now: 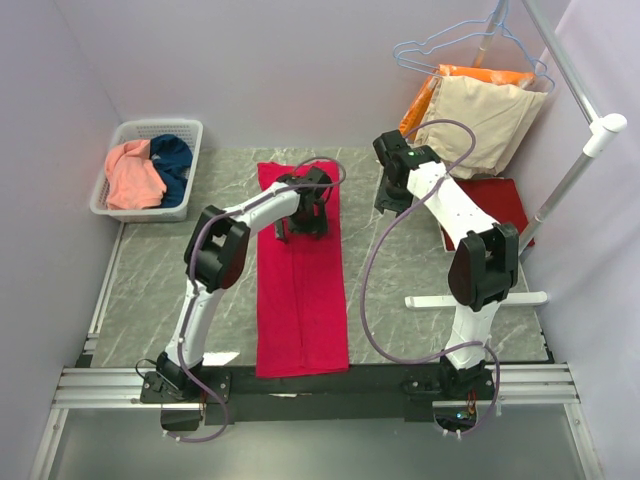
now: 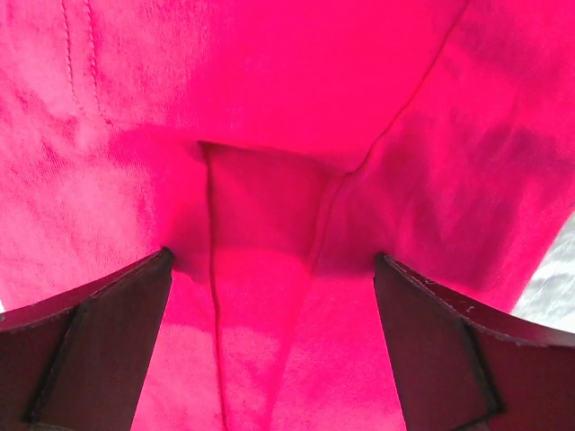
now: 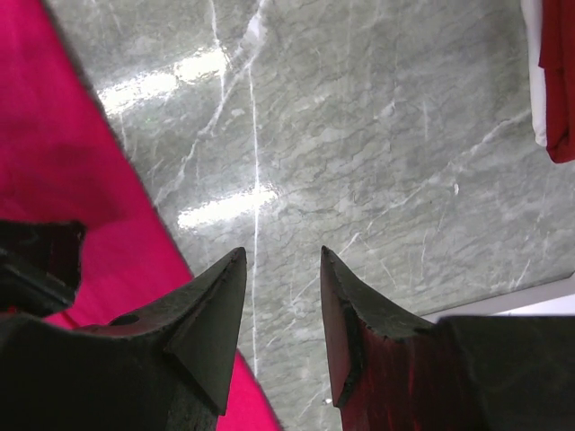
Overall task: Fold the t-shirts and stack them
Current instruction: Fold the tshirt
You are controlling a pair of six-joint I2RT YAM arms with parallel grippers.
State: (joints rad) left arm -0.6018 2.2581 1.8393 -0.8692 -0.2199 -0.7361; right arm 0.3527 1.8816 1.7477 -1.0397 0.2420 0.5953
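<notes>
A bright crimson t-shirt (image 1: 300, 300) lies folded into a long strip down the middle of the table. My left gripper (image 1: 300, 215) hovers over its far half, open wide. In the left wrist view the left gripper (image 2: 274, 260) has its fingertips down at the crimson cloth (image 2: 269, 108), with a creased seam between them. My right gripper (image 1: 392, 195) stands open over bare marble just right of the strip, and the right wrist view shows the right gripper (image 3: 283, 253) holding nothing. A darker red t-shirt (image 1: 490, 205) lies folded at the right. A salmon-pink t-shirt (image 1: 133, 175) and a dark teal-blue t-shirt (image 1: 173, 160) sit in the basket.
The white basket (image 1: 115, 205) stands at the back left. A white clothes rack (image 1: 585, 160) with a foot bar (image 1: 475, 299) rises at the right. Beige and orange garments (image 1: 480, 110) hang from it on wire hangers. Walls close in on the left, the back and the right.
</notes>
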